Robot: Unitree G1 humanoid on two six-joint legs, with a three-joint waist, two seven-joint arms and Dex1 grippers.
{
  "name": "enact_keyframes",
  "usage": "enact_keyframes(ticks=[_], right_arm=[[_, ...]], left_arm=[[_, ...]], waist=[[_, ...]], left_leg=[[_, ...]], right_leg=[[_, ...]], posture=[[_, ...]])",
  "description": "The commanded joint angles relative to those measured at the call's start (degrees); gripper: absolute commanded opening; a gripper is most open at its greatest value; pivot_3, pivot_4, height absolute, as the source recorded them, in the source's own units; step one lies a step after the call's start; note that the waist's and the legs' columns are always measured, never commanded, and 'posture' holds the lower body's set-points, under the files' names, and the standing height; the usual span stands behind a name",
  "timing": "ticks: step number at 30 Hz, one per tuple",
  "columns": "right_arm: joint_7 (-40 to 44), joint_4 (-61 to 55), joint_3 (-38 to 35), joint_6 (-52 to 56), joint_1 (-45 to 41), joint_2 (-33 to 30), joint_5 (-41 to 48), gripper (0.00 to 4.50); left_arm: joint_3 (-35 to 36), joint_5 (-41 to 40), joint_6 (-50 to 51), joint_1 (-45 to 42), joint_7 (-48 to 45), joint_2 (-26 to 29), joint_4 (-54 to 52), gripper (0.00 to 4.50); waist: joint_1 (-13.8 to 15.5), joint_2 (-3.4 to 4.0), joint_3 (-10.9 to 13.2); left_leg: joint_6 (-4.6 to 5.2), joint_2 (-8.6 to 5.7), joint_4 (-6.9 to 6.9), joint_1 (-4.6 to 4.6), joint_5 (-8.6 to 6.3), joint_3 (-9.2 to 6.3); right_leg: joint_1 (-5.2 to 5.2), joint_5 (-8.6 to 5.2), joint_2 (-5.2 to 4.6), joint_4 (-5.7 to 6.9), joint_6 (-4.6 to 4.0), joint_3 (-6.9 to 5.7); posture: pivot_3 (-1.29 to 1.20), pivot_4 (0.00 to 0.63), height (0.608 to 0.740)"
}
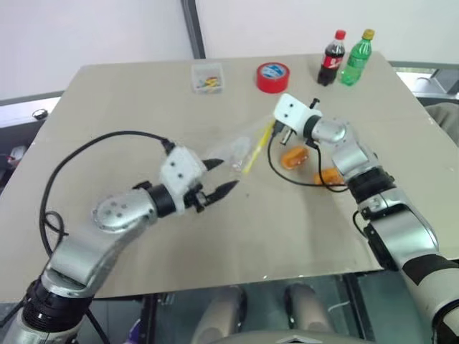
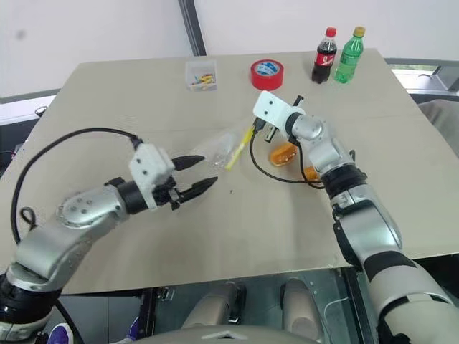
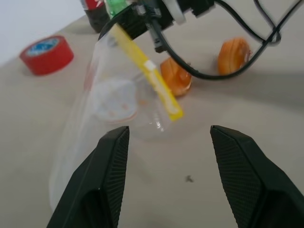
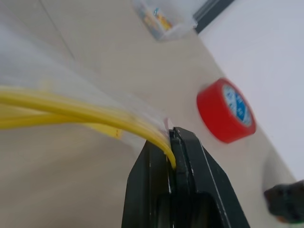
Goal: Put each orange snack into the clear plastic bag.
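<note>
right tool (image 4: 172, 137) clamped on clear plastic bag (image 1: 240, 147) by yellow zip strip, lifting mouth off counter (image 1: 115, 100). left tool (image 3: 168, 142) apart, nothing held. both orange snacks (image 1: 294, 156) outside bag. best: left pinches opposite lip, spreads mouth wide w/o tugging strip loose.

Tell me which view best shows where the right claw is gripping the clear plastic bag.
The right wrist view: the right claw is shut on the yellow zipper strip of the clear plastic bag. The left wrist view shows the bag hanging, its grip point partly hidden. The eye views show the lifted bag small.
</note>
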Motion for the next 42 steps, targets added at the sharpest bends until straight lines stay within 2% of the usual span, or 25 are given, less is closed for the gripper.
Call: enact_keyframes(ticks=[1,8,16,35,38,42], right_arm=[[0.5,0.9,0.0,1.4,-3.9,2.0,-0.1,0.00],[0.8,2.1,0.2,2.9,-5.8,4.2,-0.3,0.00],[1.0,0.7,0.1,4.3,-5.3,4.8,-0.1,0.00],[0.1,1.0,-0.3,5.8,-5.1,4.1,-0.1,0.00],[0.1,0.7,-0.3,6.0,-5.0,4.1,-0.1,0.00],[0.3,-0.3,-0.4,6.4,-4.4,3.8,0.0,0.00]], left_arm=[[-4.6,13.0,-2.4,-3.5,3.9,-1.2,-0.6,2.92],[-8.5,20.9,1.8,-8.6,5.2,-8.0,2.4,2.92],[-9.6,29.5,1.4,-8.9,5.6,-11.0,3.4,2.92],[-9.0,37.2,0.3,-8.7,1.9,-12.3,7.0,2.92],[-8.7,37.6,-0.4,-8.6,1.4,-12.3,7.6,2.10],[-8.0,37.9,-1.5,-9.0,1.3,-12.5,8.7,0.21]], waist=[[0.0,0.01,0.0],[0.0,0.04,0.0],[-0.1,0.04,0.0],[-0.1,0.04,0.0],[-0.1,0.04,0.0],[-0.1,0.04,0.0]], left_leg=[[0.00,0.02,0.00,0.00,0.00,0.02],[-0.01,0.01,0.04,-0.03,0.01,0.01],[-0.04,0.04,0.06,-0.04,0.02,0.03],[-0.04,0.04,0.07,-0.05,0.03,0.03],[-0.05,0.04,0.08,-0.05,0.03,0.03],[-0.05,0.04,0.08,-0.05,0.03,0.03]], right_leg=[[-0.02,0.00,0.03,0.04,0.00,0.02],[-0.06,0.00,0.04,0.08,0.01,0.01],[-0.13,0.00,0.08,0.20,0.01,0.04],[-0.16,0.00,0.08,0.24,0.01,0.06],[-0.16,0.00,0.08,0.25,0.01,0.05],[-0.16,0.00,0.08,0.26,0.01,0.05]], posture=[[0.00,0.150,0.740],[0.00,0.150,0.740],[0.00,0.150,0.740],[0.00,0.150,0.740],[0.00,0.150,0.740],[0.00,0.150,0.740]])
